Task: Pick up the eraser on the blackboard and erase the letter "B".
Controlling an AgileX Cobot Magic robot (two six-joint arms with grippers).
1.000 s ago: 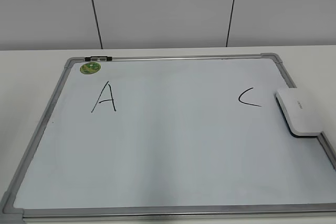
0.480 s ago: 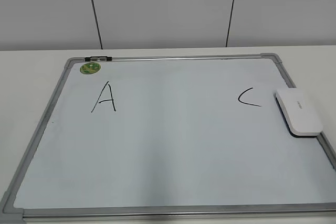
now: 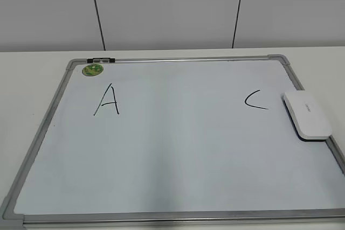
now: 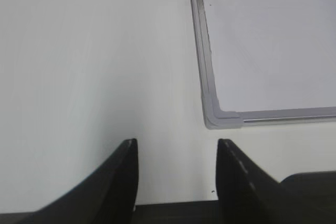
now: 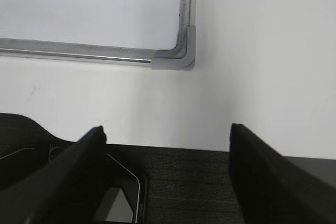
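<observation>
On whiteboard (image 3: 178, 149), eraser (image 3: 307, 115) seemingly unmoved

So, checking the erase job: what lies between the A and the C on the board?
Nothing: in the exterior view, the whiteboard is bare between A and C.

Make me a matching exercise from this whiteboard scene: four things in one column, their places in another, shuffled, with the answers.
Things:
1. eraser
2. green magnet
3. letter A
4. letter C

Places:
a. top left corner of the board
b. just left of the eraser
c. on the board's right edge
d. just below the green magnet

Pairs: 1-c, 2-a, 3-d, 4-b
</observation>
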